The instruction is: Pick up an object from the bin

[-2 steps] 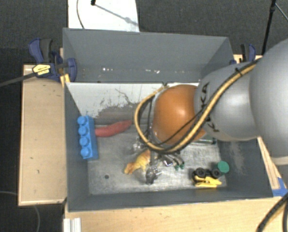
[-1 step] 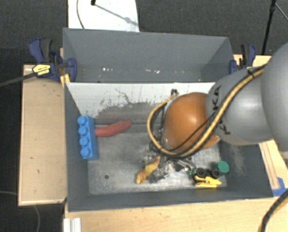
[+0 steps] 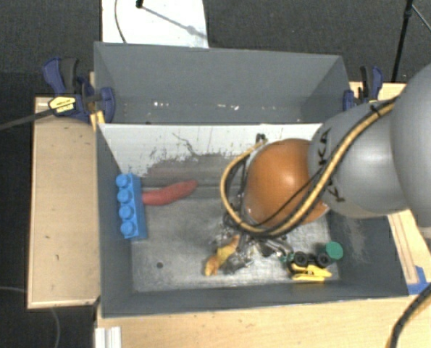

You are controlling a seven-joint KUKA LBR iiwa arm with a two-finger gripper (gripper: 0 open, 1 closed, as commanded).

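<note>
Fingers are hidden in the dark clutter under the orange cover (image 3: 280, 183), so I cannot tell whether they are spread or pinched. The gripper (image 3: 238, 252) is low at the front middle of the bin (image 3: 201, 296), at a small yellow piece (image 3: 214, 264). A green, black and yellow cluster (image 3: 313, 261) lies just right of it. A blue brick (image 3: 130, 206) and a red piece (image 3: 169, 193) lie well to the left.

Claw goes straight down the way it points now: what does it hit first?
Probably the small yellow-orange piece lying right at the claw; failing that, the grey bin floor. Depth is unclear from above.
</note>
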